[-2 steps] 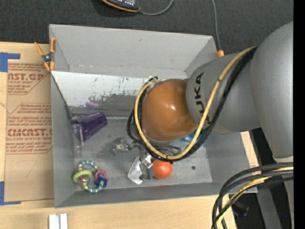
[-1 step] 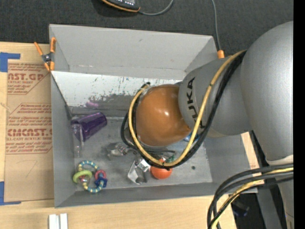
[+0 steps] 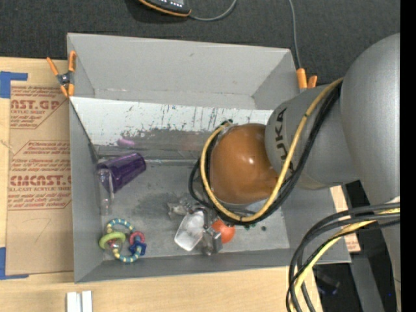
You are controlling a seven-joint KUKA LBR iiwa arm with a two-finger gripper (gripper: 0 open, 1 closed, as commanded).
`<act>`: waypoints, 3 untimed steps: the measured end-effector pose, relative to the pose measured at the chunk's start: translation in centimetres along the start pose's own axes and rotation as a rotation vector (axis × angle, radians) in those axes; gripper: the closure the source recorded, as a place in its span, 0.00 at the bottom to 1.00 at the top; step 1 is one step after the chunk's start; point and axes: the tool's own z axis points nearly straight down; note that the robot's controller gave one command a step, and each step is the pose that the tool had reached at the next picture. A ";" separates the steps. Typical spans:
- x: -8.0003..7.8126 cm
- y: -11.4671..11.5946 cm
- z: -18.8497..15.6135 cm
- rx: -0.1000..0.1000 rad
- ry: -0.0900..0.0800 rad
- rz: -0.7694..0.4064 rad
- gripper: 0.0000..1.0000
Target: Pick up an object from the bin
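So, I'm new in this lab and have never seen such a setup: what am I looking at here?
This is one camera looking down into a grey metal bin from above and a little to one side. The big grey shape coming in from the picture's right is a robot arm. The brown-orange dome and the cables looped round it are part of its wrist. Beneath the dome is its gripper, low over the bin floor near the front wall. Right at it lie a clear whitish piece and a small orange thing. I cannot tell from this view whether it has gripped either. Towards the picture's left lie a purple cup on its side and, in the front corner, a many-coloured ring toy.
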 end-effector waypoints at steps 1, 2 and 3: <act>-0.7 0.4 0.3 0.003 -0.005 -0.038 0.00; 1.6 -0.9 -2.3 -0.001 0.000 0.008 0.00; 1.5 -0.9 -2.3 0.000 0.000 0.006 0.00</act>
